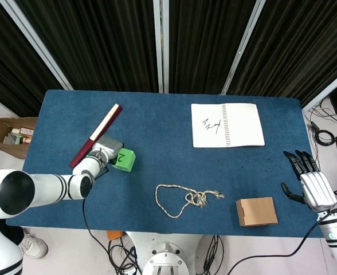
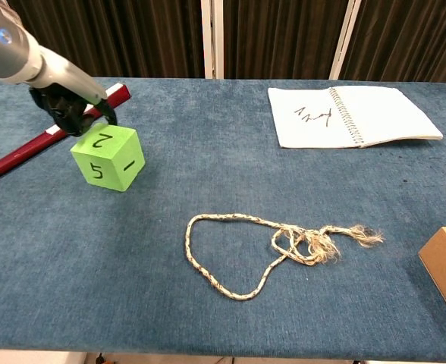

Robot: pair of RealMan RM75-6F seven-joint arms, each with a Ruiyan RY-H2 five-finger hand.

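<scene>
A green cube (image 1: 123, 160) with black numbers stands on the blue table (image 1: 163, 123). In the chest view the cube (image 2: 108, 157) shows a 2 on top and a 5 and a 1 on its sides. My left hand (image 1: 104, 149) sits just behind and left of it, between the cube and a red-and-white stick (image 1: 97, 135). Its dark fingers (image 2: 73, 114) are curled in at the cube's rear top edge and hold it. My right hand (image 1: 308, 183) hangs over the table's right edge, fingers spread, holding nothing.
An open spiral notebook (image 1: 227, 124) lies at the back right. A loose rope (image 1: 187, 199) lies near the front middle, with a small cardboard box (image 1: 256, 211) to its right. A carton (image 1: 11, 135) sits on the floor to the left.
</scene>
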